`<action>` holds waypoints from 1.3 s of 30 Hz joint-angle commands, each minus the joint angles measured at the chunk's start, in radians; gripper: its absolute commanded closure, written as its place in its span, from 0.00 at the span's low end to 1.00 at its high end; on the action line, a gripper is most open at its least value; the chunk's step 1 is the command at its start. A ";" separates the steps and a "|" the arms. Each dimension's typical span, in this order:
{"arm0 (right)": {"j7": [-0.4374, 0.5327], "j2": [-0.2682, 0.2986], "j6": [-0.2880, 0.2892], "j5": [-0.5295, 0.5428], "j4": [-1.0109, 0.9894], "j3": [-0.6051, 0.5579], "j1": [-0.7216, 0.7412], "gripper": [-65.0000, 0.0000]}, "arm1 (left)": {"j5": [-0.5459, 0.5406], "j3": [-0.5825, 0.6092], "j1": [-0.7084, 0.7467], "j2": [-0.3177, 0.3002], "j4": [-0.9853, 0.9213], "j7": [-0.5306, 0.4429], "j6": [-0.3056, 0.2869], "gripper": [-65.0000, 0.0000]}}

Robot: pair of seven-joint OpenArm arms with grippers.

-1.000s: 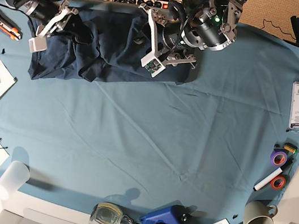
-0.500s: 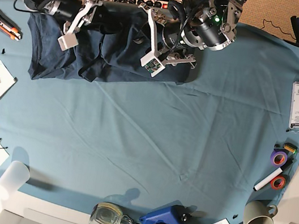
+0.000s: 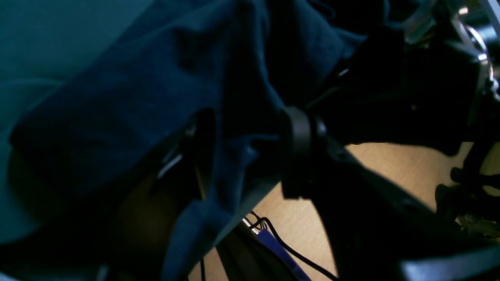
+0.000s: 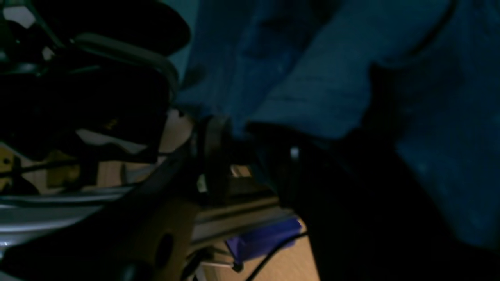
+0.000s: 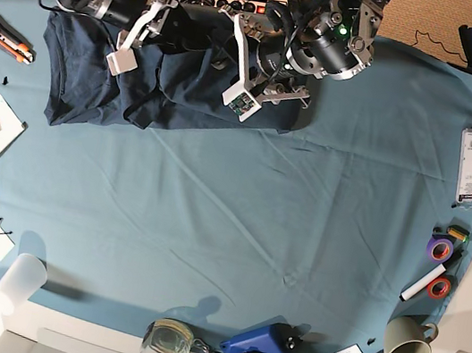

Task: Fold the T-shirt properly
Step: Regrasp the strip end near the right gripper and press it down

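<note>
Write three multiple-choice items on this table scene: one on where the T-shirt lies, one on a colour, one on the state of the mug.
1. Where on the table does the T-shirt lie in the base view?
A. Far edge, towards the left, under both arms
B. Near edge, beside the glass
C. Right edge, next to the tape rolls

2. What colour is the tablecloth?
A. White
B. Teal
C. Red

3. How does the mug stand at the near right corner?
A. Upside down on its rim
B. Upright, mouth open to the camera
C. Stacked inside the glass

Answers:
1. A, the dark cloth is bunched along the far edge, left of centre, below the two arms.
2. B, the cloth covering the table is a light blue-green, lighter than the shirt.
3. B, its round open mouth faces the camera, handle at the top.
</note>
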 commanded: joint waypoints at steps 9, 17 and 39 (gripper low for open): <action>0.017 -0.002 0.002 -0.149 0.016 0.002 0.056 0.71 | -0.017 0.005 -0.002 0.011 0.016 -0.022 -0.005 0.61; 0.017 -0.002 0.002 -0.149 0.016 0.002 0.064 1.00 | -0.017 0.005 -0.002 0.011 0.016 -0.023 -0.004 0.61; 0.017 -0.001 0.002 -0.168 0.017 0.025 0.188 1.00 | -0.016 0.005 -0.002 0.011 0.014 -0.024 -0.005 0.61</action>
